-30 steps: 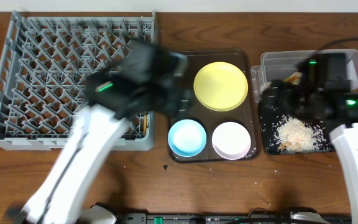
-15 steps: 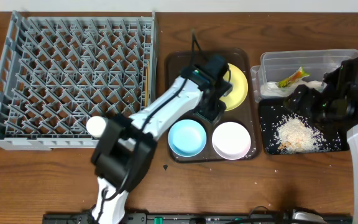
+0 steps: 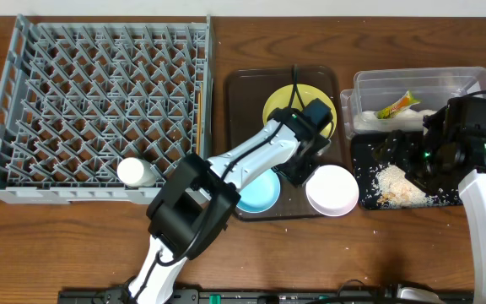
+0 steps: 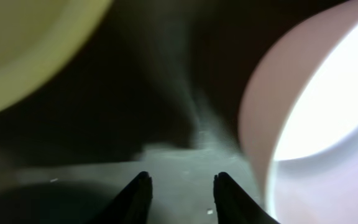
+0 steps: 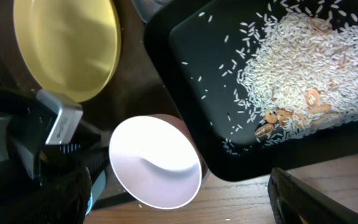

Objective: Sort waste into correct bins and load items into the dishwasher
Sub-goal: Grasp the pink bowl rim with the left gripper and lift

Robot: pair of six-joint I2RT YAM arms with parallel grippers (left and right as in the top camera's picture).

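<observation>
Edges: the white bowl (image 3: 332,190) overhangs the right lip of the brown tray (image 3: 241,84) at its near corner, just beside the black tray (image 3: 361,201).
Open room: there is bare table near of the bowl. The plate (image 3: 287,105) lies far of it and the blue bowl (image 3: 256,192) to its left.
Bowl and left pincer (image 4: 180,186): the bowl's wall stands just right of the right fingertip; whether they touch cannot be told.
Left pincer: low over the tray floor, with a narrow gap between the tips and nothing in it.
Right pincer (image 5: 179,196): over the black tray's left edge, spread wide and empty, with the white bowl to its left.
Waste: rice (image 5: 303,68) lies in the black tray. The wrapper (image 3: 395,105) and napkin (image 3: 369,121) lie in the tub (image 3: 420,78).
Rack (image 3: 99,110): far left, well apart.
</observation>
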